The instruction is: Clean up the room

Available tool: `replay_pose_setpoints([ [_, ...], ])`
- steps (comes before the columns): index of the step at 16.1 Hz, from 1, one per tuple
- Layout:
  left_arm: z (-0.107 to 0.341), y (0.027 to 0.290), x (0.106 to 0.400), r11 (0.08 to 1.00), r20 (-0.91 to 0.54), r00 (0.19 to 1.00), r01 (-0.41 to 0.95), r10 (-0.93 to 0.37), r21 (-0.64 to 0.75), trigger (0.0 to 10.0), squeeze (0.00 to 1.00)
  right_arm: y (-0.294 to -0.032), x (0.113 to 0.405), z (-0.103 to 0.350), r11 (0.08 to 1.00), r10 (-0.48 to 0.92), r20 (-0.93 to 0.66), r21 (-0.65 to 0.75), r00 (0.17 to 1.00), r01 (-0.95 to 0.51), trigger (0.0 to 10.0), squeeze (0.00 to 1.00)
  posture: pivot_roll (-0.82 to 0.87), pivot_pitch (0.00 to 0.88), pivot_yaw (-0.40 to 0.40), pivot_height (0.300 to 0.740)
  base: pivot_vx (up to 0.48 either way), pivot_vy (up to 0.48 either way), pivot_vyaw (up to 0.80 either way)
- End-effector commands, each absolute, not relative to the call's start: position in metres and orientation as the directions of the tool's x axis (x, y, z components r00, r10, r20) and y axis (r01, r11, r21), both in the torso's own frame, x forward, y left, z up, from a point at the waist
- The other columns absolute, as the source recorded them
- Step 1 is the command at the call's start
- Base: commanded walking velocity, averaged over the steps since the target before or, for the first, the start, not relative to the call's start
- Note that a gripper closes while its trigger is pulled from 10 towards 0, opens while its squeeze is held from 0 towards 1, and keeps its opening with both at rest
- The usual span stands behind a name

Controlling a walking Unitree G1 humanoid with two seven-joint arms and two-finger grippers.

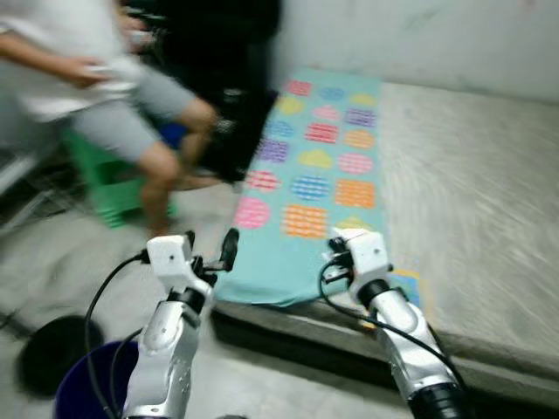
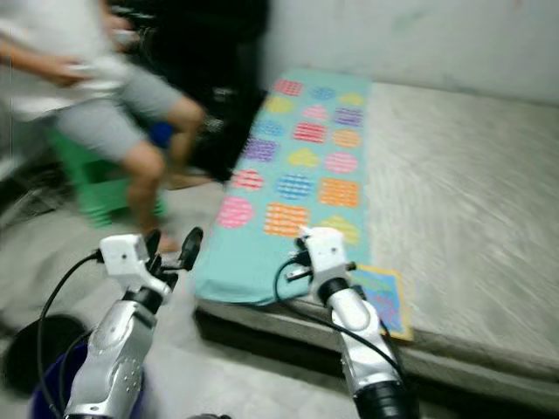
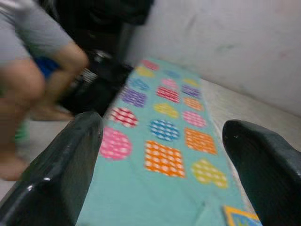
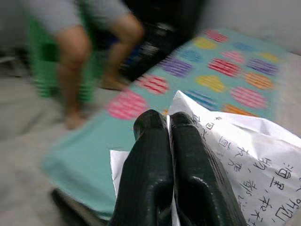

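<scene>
- Far left: a person point(image 1: 96, 83) in a pale top and grey shorts is seated on a green stool point(image 1: 100, 179); the bare legs are planted on the floor point(image 1: 52, 262); the figure is blurred.
- Lower left: a dark blue bucket point(image 1: 83, 388) is seen beside the left arm, with a flat black round object point(image 1: 52, 349) just beside it on the floor.
- Left gripper point(image 1: 210, 249): it is held in the air over the floor, near the corner of the bed; its two black fingers point(image 3: 66, 169) are spread wide apart with nothing between them, as the left wrist view shows.
- Centre: a teal sheet point(image 1: 306, 188) printed with coloured shapes is laid along the left side of the mattress point(image 1: 472, 201); its near end is draped over the mattress edge; dark objects point(image 1: 218, 105) stand behind the person, too blurred to be identified.
- Right gripper point(image 4: 169, 127): it is raised over the near end of the teal sheet; its two fingers are pressed together on a white paper point(image 4: 235, 150) printed with characters; the paper is pinched between them and spreads out to either side, clear of the sheet.
- Right of the right arm: a small flat item point(image 2: 380, 297) with a blue face and yellow border lies on the mattress at the edge of the teal sheet.
- Far right: bare pale mattress surface extends to the wall point(image 1: 419, 35).
</scene>
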State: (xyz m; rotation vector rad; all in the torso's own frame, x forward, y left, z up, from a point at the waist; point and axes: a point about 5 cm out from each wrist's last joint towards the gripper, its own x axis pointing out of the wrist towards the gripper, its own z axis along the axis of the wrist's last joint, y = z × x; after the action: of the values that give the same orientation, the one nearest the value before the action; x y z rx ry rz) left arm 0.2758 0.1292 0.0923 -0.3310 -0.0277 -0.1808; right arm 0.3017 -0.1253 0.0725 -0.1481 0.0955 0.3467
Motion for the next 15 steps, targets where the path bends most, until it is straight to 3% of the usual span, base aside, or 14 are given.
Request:
replay_pose_setpoints([
  [1, 0.0914, 0.1251, 0.2749, 0.927, 0.055, 0.983, 0.185, -0.177, -0.327, 10.0, 0.00, -0.1310, 0.3003, 0.0697, 0.932, 0.319, -0.130, -0.137, 0.939, -0.335, 10.0, 0.00, 0.01, 0.031, 0.025, 0.740, 0.000, 0.000, 0.80],
  [7, 0.0907, 0.1233, 0.2731, 0.918, 0.047, 0.983, 0.183, -0.178, -0.353, 10.0, 0.00, -0.1317, 0.2982, 0.0679, 0.930, 0.323, -0.137, -0.139, 0.937, -0.340, 10.0, 0.00, 0.01, 0.036, 0.025, 0.740, 0.000, 0.000, 0.76],
  [13, 0.0936, 0.1182, 0.2716, 0.901, 0.078, 0.971, 0.239, -0.227, -0.363, 10.0, 0.00, -0.1317, 0.2966, 0.0673, 0.927, 0.330, -0.138, -0.138, 0.934, -0.348, 10.0, 0.00, 0.01, 0.041, 0.024, 0.740, 0.000, 0.000, 0.00],
  [15, 0.0941, 0.1176, 0.2704, 0.895, 0.086, 0.968, 0.251, -0.236, -0.368, 10.0, 0.00, -0.1311, 0.2960, 0.0680, 0.924, 0.338, -0.132, -0.142, 0.932, -0.355, 10.0, 0.00, 0.01, 0.041, 0.024, 0.740, 0.000, 0.000, 0.63],
])
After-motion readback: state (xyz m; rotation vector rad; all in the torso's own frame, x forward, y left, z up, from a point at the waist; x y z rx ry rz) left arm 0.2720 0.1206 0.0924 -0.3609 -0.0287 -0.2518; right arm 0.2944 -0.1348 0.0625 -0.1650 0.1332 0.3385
